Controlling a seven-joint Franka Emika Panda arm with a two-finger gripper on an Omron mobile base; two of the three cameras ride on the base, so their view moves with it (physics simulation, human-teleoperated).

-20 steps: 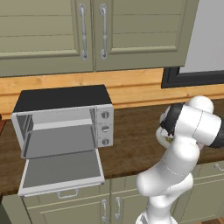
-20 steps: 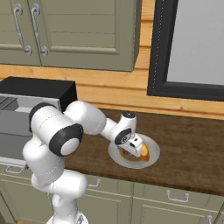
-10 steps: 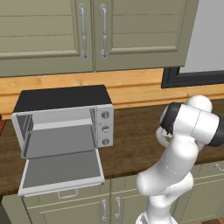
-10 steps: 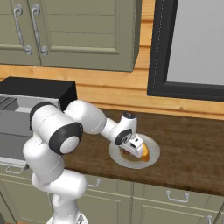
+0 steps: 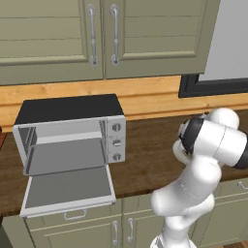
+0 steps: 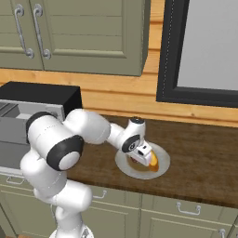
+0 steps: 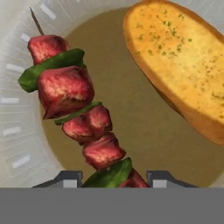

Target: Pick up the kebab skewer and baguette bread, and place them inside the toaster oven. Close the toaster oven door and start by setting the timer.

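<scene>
The kebab skewer [image 7: 74,109], red meat chunks with green pieces, lies on a grey plate [image 7: 17,131] beside the golden baguette bread [image 7: 183,65]. My gripper [image 7: 116,178] points down over the plate, its two fingertips pressed against the skewer's near end from both sides. From the right base view the gripper [image 6: 142,155] sits low on the plate [image 6: 128,168], with the baguette [image 6: 154,162] just past it. The toaster oven [image 5: 68,109] stands on the counter to the left, its door [image 5: 68,186] folded down flat and the cavity bare.
Three round knobs [image 5: 116,142] run down the oven's right side. Green wall cabinets [image 5: 101,34] hang above the wooden counter [image 5: 150,150]. A dark-framed window [image 6: 200,51] rises behind the plate. My own arm [image 6: 88,132] spans the space between the oven [image 6: 42,95] and the plate.
The fingers have closed in from wide apart onto the skewer's end. The arm has shifted a little and the plate has stayed where it was.
</scene>
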